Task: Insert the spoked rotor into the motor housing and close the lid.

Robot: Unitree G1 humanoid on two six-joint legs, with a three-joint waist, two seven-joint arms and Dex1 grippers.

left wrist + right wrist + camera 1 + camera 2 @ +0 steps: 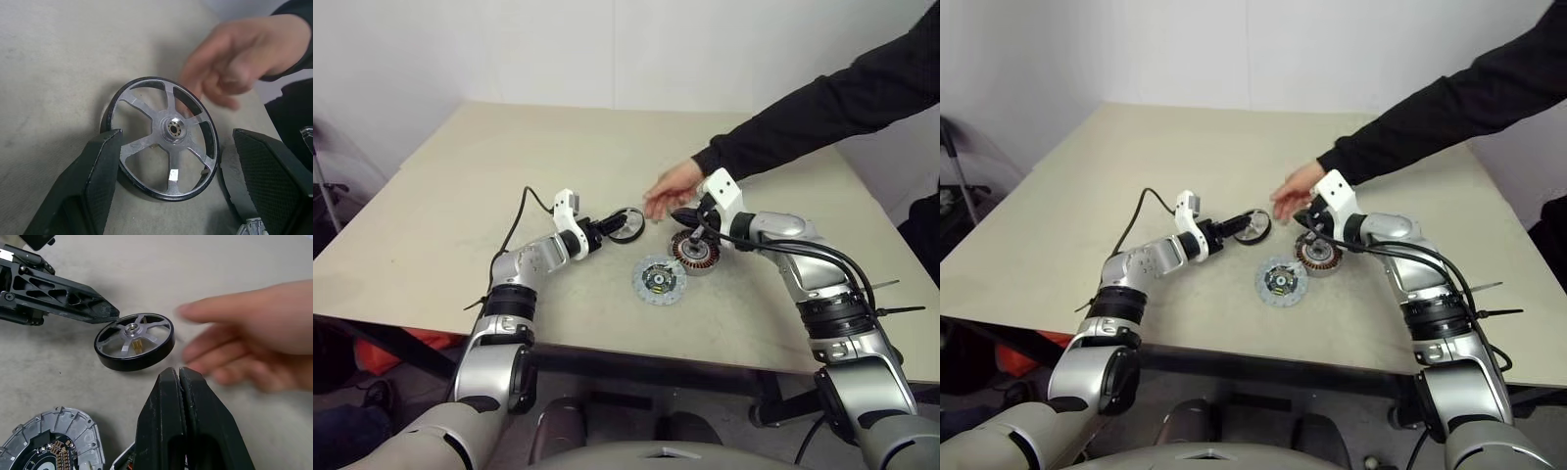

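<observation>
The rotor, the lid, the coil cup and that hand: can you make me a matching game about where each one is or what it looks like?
Things:
1. spoked rotor
2. lid
3. motor housing
4. person's hand

Clues:
A. copper coils inside, under the shut right gripper
B. lies flat nearest the table's front edge, dark centre up
C. reaches in from the far right, over the table
D. between the open jaws of the left gripper

Pairs: 1-D, 2-B, 3-A, 4-C
</observation>
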